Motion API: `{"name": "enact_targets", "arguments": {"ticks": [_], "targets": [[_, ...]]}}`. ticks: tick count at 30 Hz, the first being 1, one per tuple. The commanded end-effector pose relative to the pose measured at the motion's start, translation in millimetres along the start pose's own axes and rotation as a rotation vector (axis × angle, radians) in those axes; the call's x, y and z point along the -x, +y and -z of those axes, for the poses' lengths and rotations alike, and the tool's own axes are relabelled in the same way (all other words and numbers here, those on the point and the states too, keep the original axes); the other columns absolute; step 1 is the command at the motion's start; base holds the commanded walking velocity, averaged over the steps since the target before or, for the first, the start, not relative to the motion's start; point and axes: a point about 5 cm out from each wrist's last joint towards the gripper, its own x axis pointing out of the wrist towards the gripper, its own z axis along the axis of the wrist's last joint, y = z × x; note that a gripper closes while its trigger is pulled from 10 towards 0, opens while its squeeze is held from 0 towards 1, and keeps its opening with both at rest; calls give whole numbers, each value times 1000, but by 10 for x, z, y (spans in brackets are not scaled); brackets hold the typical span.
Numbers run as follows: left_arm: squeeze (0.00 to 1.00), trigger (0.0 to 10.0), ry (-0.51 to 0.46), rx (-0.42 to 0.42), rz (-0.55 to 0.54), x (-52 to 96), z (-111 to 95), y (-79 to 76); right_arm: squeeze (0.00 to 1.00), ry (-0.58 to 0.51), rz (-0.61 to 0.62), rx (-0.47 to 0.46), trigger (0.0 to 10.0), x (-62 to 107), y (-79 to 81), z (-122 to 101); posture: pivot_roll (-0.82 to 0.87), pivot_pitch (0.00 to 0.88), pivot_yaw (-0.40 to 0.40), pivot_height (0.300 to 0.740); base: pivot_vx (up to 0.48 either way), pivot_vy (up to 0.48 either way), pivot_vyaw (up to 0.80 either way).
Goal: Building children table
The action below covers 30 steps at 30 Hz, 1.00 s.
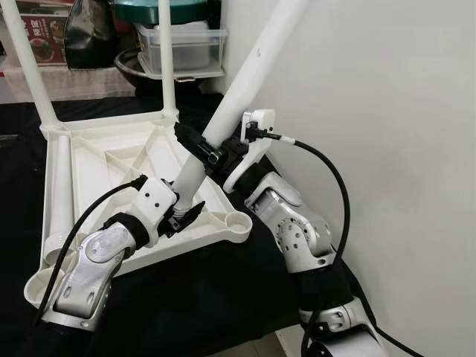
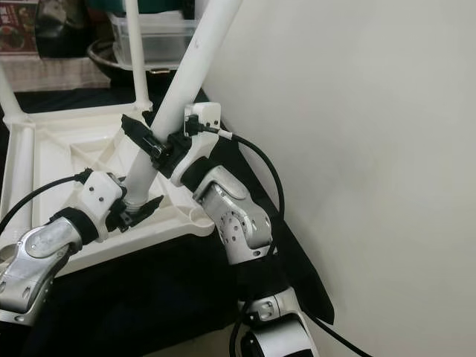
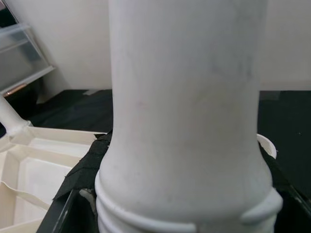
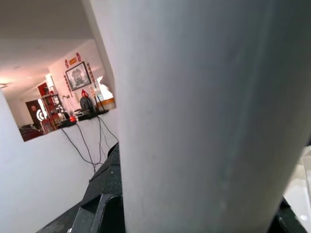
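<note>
On the black cloth (image 1: 193, 297) right in front of the robot lies the white plastic tabletop (image 1: 111, 171), upside down with its ribbed underside showing and a round empty socket (image 1: 236, 221) at the near right corner. Both silver arms reach in over it, elbows bent. The left gripper (image 1: 182, 212) is clamped around the bottom of a tilted white table leg (image 1: 245, 82), just above its threaded end, which looks to sit near that corner, though I can't make out the contact. Higher up the same leg, the right gripper (image 1: 202, 149) is closed on the shaft. Two more legs (image 1: 168, 59) stand upright at the far corners, and beyond them is a clear plastic box (image 1: 182, 48).
</note>
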Motion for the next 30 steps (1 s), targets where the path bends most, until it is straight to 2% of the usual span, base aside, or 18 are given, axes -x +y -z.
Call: {"name": "enact_targets", "arguments": {"ticks": [1,3,4,10,12,13,15,16,20,21,22,23,25,26,28,30], "targets": [[0,10000,10,-7,54,-7,45,-77,0,-66,-37,-53,0,-34,124,-33,151,0,-79,740,0,0,0],[0,10000,14,-7,31,-1,71,-40,0,-65,-59,-70,0,-22,149,-33,147,0,-77,740,0,0,0],[1000,10000,10,6,13,-1,79,-19,0,-66,-66,-71,0,-19,155,-36,147,0,-77,740,0,0,0],[1000,10000,-10,50,3,23,40,-5,0,-60,-80,-51,0,4,141,-34,150,0,-78,740,0,0,0],[1000,10000,-33,81,1,82,-15,-3,0,-48,-90,11,0,32,70,-48,155,0,-81,740,0,0,0],[1000,10000,-33,81,1,82,-15,-3,0,-48,-90,11,0,32,70,-48,155,0,-81,740,0,0,0],[1000,10000,-48,108,5,161,-42,-6,0,-34,-95,68,0,63,-29,-82,159,0,-85,740,0,0,0],[1000,10000,-48,108,5,161,-42,-6,0,-34,-95,68,0,63,-29,-82,159,0,-85,740,0,0,0],[1000,10000,-11,142,-21,375,39,-35,0,37,-97,187,0,167,-328,-210,163,0,-102,740,0,0,0],[1000,10000,-11,142,-21,375,39,-35,0,37,-97,187,0,167,-328,-210,163,0,-102,740,0,0,0],[1000,10000,-3,153,-32,420,56,-44,0,55,-94,215,0,198,-397,-244,164,0,-104,740,0,0,0],[94,10000,30,173,-61,529,102,-58,0,107,-79,289,0,272,-559,-304,166,0,-108,740,0,0,0],[94,10000,41,177,-67,553,112,-59,0,119,-75,303,0,288,-592,-312,166,0,-108,740,0,0,0],[0,10000,58,180,-70,594,132,-72,0,137,-69,330,0,314,-638,-321,169,0,-116,740,0,0,0],[0,10000,111,177,-94,708,214,-103,0,183,-58,388,0,376,-736,-306,170,0,-116,740,0,0,0],[0,10000,117,178,-98,720,220,-105,0,186,-59,392,0,381,-744,-302,170,0,-116,740,0,0,0]]}}
